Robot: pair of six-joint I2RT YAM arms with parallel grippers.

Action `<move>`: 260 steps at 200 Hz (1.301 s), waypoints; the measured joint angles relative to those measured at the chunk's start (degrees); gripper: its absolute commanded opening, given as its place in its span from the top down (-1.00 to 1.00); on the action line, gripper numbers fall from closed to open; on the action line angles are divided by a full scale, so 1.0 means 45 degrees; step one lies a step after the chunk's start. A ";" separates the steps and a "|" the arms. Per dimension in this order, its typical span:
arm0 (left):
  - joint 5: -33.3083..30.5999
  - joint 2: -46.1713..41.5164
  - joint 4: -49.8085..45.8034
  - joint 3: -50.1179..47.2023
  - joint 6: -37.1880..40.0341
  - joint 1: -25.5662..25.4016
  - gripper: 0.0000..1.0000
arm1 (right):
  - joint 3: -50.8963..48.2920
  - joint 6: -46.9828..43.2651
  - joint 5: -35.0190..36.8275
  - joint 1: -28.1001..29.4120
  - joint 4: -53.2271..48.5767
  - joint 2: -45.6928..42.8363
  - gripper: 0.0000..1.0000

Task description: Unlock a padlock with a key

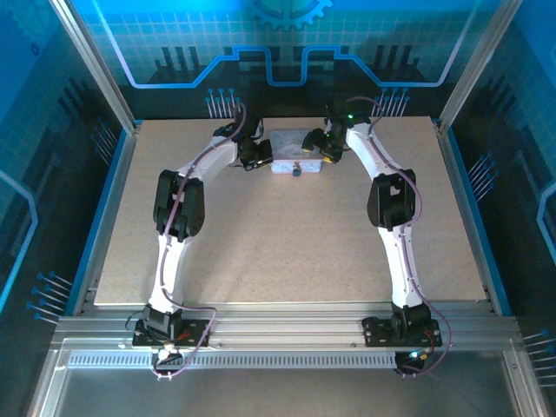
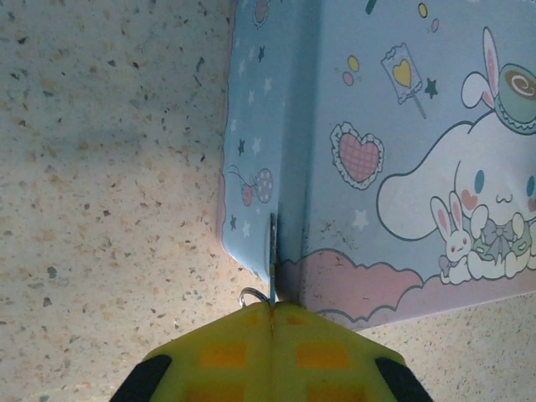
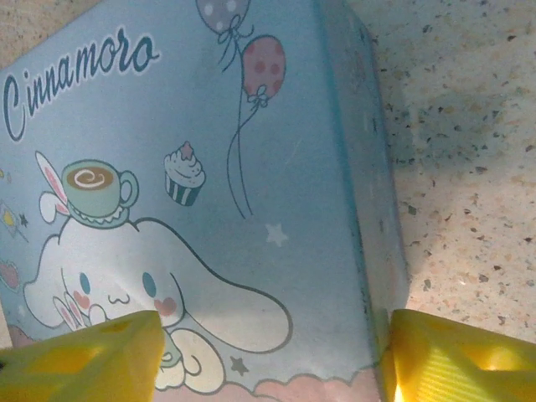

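1. Padlock [image 1: 296, 170] – a tiny dark speck in the top view – sits against the tin [image 1: 288, 146] at its 6 o'clock edge; it is too small to tell how its shackle stands
2. The tin, pale blue with a long-eared cartoon character on its lid, lies on the speckled table [image 1: 287, 252] toward 12 o'clock, between the two arms
3. Left gripper [image 2: 272, 311] is at the tin's 9 o'clock end; its yellow fingers [image 2: 222, 356] are pressed together, pinching the key [image 2: 273, 247]
4. The key is a thin metallic sliver sticking out of the seam between the pads toward 12 o'clock in the left wrist view. It crosses the tin's rounded corner, and a small wire ring [image 2: 250, 295] shows just at its 9 o'clock side by the fingertips
5. Right gripper [image 3: 272, 356] is at the tin's 3 o'clock end, its fingers spread wide with the tin's corner between them — one finger lies just beside the side wall, and I cannot tell whether they squeeze it
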 measured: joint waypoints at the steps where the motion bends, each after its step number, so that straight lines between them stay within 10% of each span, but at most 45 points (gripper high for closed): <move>1: 0.0010 0.0000 0.0015 -0.0005 0.0019 0.0015 1.00 | 0.0000 0.0005 -0.0005 0.0000 0.0000 0.0000 -0.31; 96: 0.1093 -0.1263 0.1817 -0.3895 0.0777 -0.0107 1.00 | -0.4289 -0.1117 -0.0306 0.1093 0.1909 -0.2171 -0.08; 260: 0.0505 -0.9015 0.3322 -1.1914 0.1671 -0.0797 1.00 | -1.0365 -0.1098 0.2482 0.3181 0.2229 -0.7781 -0.15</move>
